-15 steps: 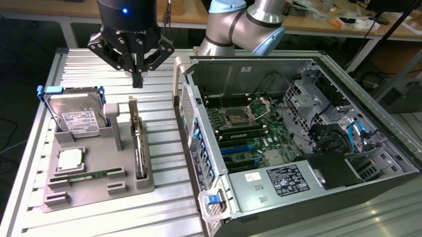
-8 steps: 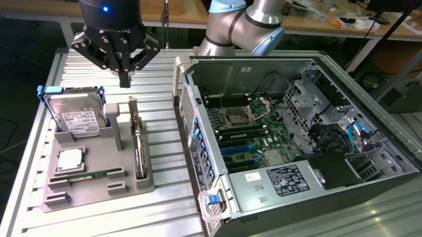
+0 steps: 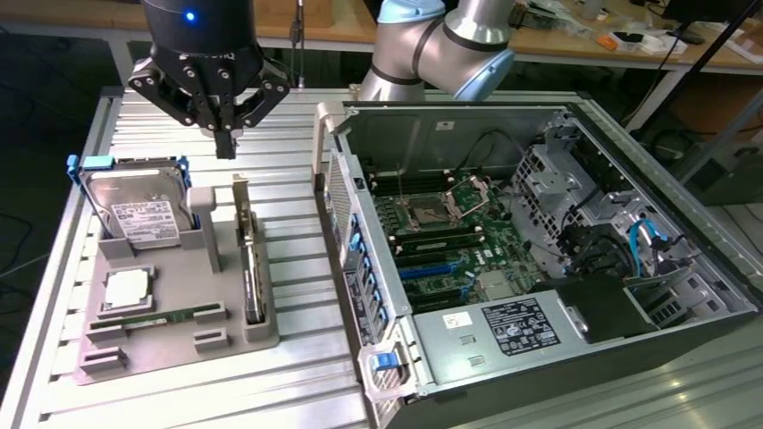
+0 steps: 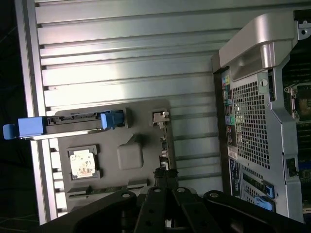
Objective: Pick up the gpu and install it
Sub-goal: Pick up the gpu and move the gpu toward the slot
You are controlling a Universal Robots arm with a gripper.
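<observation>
Currently my gripper (image 3: 225,143) hangs empty, fingers pressed together, above the gpu (image 3: 252,268) standing on edge in the grey holder (image 3: 161,353); descending like this, I'd risk striking the card's top edge and tipping it.

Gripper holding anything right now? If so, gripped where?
Nothing held. The gripper is shut on air above the table; the gpu stands on edge in the gray tray.

No readable text; print on the hard drive label (image 3: 145,221) and power supply label (image 3: 516,325) illegible.
</observation>
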